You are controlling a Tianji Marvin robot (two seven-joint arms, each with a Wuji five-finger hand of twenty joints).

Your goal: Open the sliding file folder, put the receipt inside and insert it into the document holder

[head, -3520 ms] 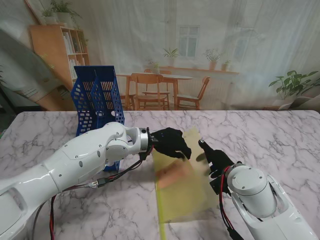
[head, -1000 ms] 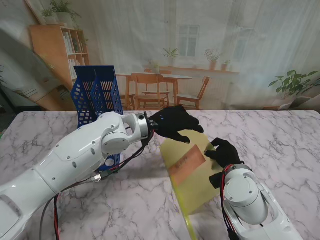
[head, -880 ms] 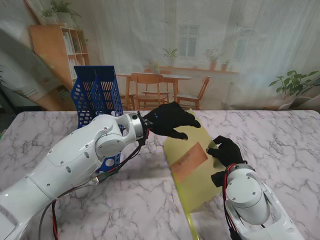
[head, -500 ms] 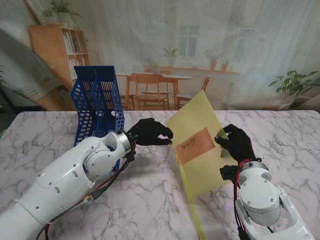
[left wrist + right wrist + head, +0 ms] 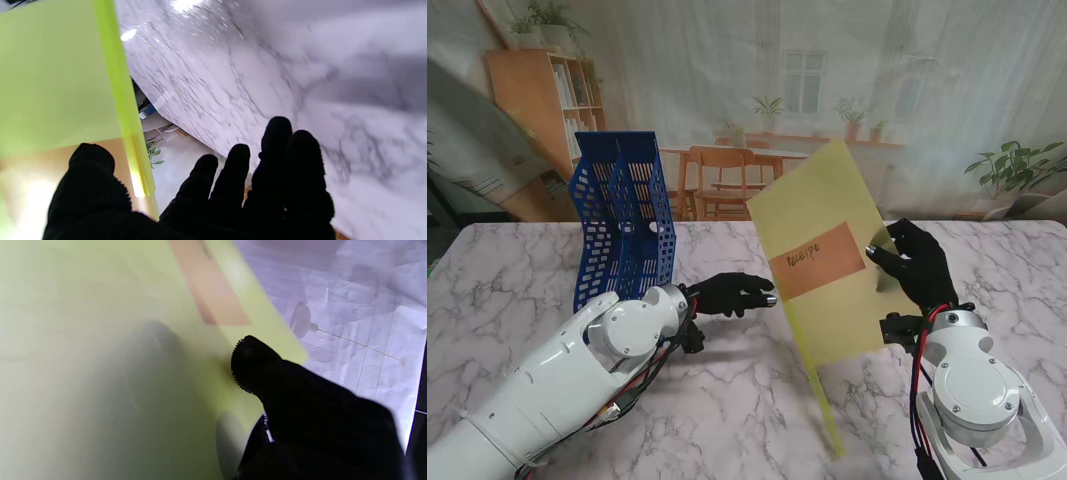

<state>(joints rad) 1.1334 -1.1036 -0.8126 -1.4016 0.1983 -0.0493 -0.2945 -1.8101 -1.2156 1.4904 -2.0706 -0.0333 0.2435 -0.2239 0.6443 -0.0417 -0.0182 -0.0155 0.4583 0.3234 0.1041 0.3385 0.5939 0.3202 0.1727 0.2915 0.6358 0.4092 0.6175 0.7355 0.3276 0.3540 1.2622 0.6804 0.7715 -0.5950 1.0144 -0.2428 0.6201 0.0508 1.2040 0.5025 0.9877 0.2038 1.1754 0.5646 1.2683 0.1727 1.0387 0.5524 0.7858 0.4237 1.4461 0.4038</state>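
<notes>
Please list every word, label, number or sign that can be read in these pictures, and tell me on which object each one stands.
"Receipt": handwritten on the orange receipt inside the yellow-green folder, which the right robot hand holds up. I read it so, but the letters are small.
Right wrist view: a dark mark on the receipt, too blurred to read.
Blue document holder: no text seen.

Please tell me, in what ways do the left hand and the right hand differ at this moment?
The right hand is shut on the yellow folder and holds it raised off the table; the left hand holds nothing, its fingers stretched out.
The right hand sits high at the folder's right edge; the left hand is low over the marble table, left of the folder and apart from it.
Both wear black gloves.
</notes>
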